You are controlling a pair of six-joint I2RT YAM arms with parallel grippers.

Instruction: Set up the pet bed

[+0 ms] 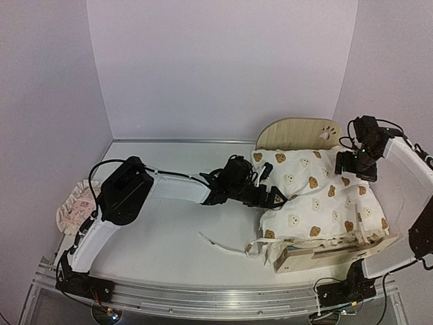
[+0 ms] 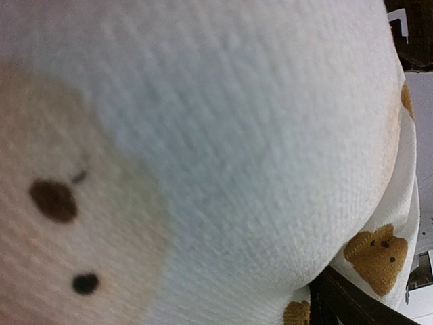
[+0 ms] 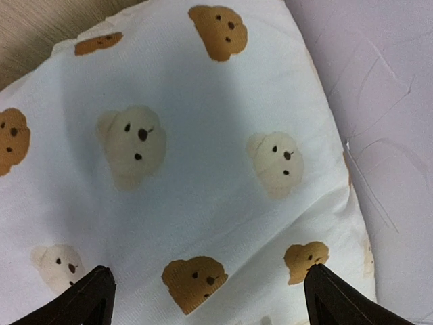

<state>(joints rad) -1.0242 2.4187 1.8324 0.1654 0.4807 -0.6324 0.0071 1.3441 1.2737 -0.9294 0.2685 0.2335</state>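
Worktop [image 1: 169,237] near edge carries both arm bases. Pet bed [image 1: 298,133] lies along right edge, headboard toward far edge. Bear-print quilt [image 1: 318,196] is draped over it. Ruffled pillow [image 1: 76,206] sits at left edge. Left pincer [image 1: 276,198] wide, at quilt's left side. Right pincer [image 1: 353,166] wide, over quilt near headboard.

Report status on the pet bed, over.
Left end effector open at bear-print quilt edge. Right end effector open above quilt. Pet bed mostly under quilt. Ruffled pillow far left, off bed.
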